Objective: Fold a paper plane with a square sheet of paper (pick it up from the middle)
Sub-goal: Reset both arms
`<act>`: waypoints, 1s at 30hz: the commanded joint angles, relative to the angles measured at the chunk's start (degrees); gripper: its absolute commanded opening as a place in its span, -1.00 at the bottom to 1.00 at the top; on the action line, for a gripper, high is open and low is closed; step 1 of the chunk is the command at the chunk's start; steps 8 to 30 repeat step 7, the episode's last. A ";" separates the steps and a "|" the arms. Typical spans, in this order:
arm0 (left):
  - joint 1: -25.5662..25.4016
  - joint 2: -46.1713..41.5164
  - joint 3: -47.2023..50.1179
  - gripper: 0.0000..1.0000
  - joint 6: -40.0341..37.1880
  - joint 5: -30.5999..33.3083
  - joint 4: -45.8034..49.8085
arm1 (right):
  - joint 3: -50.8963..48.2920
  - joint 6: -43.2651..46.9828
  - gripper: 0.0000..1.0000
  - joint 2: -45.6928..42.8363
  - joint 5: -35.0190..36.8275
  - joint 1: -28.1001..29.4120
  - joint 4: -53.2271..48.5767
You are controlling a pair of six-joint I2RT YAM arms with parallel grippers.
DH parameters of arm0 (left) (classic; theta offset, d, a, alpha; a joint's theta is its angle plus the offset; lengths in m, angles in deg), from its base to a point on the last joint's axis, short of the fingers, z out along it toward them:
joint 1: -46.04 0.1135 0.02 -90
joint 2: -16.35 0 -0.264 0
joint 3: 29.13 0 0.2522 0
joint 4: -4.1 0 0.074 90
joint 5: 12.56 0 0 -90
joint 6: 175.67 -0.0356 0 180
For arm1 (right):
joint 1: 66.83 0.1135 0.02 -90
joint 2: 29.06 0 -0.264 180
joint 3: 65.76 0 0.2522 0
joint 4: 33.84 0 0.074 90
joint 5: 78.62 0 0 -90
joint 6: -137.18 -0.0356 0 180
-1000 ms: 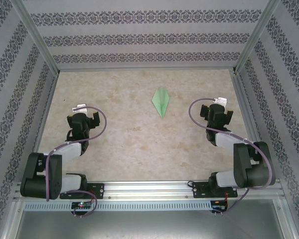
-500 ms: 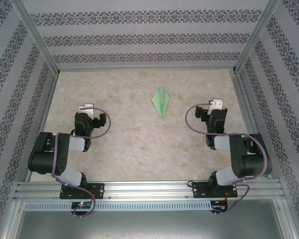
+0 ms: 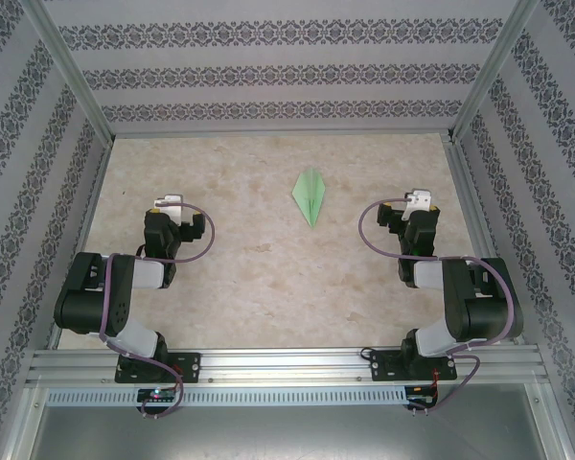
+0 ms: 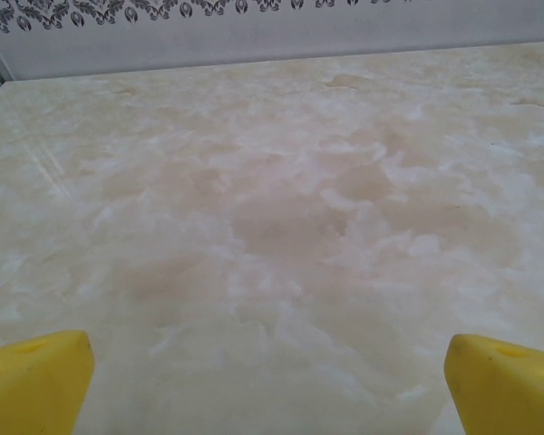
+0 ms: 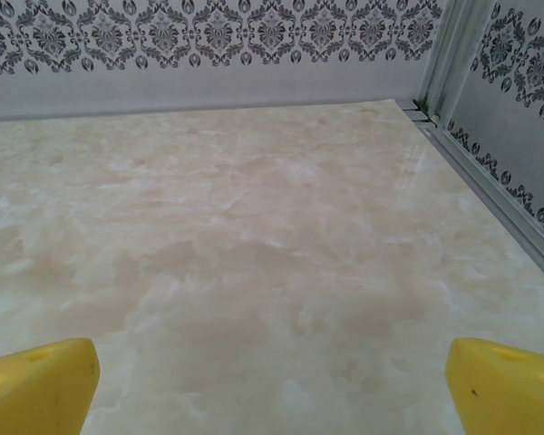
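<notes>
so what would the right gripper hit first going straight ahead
Nothing near: the right gripper faces bare table, then probably the back wall; tilt unclear. The plane sits to its left.

The tabletop (image 3: 268,287) is pale marbled beige. The left wrist view shows a darker tan patch (image 4: 290,227) on it, perhaps only veining. A back wall (image 3: 278,77), papered in grey damask bands, stands along the far edge. A left wall (image 3: 24,192) and a right wall (image 3: 556,192) in the same pattern rise along the side edges. A left post (image 3: 67,67) and a right post (image 3: 494,67) of bare metal slant up from the far corners. An aluminium rail (image 3: 287,362) runs along the near edge, with a slotted strip (image 3: 287,395) and a grey panel (image 3: 287,431) just outside it.
</notes>
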State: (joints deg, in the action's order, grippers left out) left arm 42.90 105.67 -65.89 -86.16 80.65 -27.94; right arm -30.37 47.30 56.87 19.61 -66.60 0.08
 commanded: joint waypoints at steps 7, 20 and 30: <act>-0.55 0.34 -1.25 1.00 -1.43 -1.45 -0.97 | 0.15 0.68 0.96 -0.22 -5.23 -0.50 3.08; -0.55 0.34 -1.25 1.00 -1.43 -1.45 -0.97 | 0.15 0.68 0.96 -0.22 -5.23 -0.50 3.08; -0.55 0.34 -1.25 1.00 -1.43 -1.45 -0.97 | 0.15 0.68 0.96 -0.22 -5.23 -0.50 3.08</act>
